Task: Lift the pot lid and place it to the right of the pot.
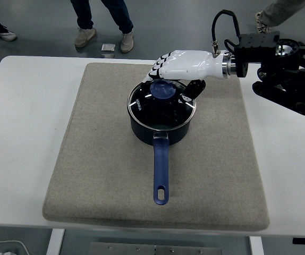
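A dark blue pot [160, 125] sits on a grey, felt-like mat [110, 159] toward the bench's [19, 133] far edge, its long blue handle [161, 172] pointing at the near edge. The round glass lid [158, 108] rests on it — steel-rimmed, with a blue knob [163, 91]. The glossy white right hand [176, 74] hovers over the knob, fingers [159, 70] curled loosely around it; whether it grips it is unclear.

mat [216, 159] bare right of pot [160, 125]
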Controlling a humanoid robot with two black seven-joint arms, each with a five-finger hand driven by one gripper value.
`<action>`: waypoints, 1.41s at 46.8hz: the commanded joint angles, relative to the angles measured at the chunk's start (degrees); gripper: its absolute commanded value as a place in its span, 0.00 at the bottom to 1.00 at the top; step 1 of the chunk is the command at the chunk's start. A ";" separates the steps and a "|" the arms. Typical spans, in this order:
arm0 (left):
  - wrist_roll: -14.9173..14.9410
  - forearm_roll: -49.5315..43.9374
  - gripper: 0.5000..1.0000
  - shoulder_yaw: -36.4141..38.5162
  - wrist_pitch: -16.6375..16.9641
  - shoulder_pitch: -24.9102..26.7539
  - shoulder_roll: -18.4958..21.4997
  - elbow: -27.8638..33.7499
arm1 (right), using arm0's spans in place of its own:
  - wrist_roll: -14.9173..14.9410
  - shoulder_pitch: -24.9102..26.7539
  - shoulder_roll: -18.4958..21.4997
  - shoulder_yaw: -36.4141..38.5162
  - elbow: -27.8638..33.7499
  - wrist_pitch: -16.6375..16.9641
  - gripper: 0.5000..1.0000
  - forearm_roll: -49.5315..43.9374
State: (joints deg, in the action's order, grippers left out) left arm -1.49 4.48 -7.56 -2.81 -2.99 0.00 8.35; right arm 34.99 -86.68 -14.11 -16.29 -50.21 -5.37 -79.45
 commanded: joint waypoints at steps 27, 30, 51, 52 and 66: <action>0.00 0.00 1.00 0.00 0.00 0.00 0.00 0.00 | 0.01 0.46 0.31 -0.59 -0.06 -0.17 0.74 0.09; 0.00 0.00 1.00 0.00 0.00 0.00 0.00 0.00 | 0.01 0.46 0.31 -0.59 -0.15 0.18 0.57 0.17; 0.00 0.00 1.00 0.00 0.00 0.00 0.00 0.00 | 0.01 -0.06 0.22 -1.29 -0.41 6.07 0.00 0.17; 0.00 0.00 1.00 0.00 0.00 0.00 0.00 0.00 | 0.01 -0.06 0.22 -1.38 -0.41 6.16 0.00 0.17; 0.00 0.00 1.00 0.00 0.00 0.00 0.00 0.00 | 0.01 -0.15 0.22 -1.38 -0.41 6.07 0.00 0.09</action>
State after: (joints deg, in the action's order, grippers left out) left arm -1.49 4.48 -7.56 -2.81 -2.99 0.00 8.35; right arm 34.99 -86.78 -13.87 -17.59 -50.59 0.77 -79.26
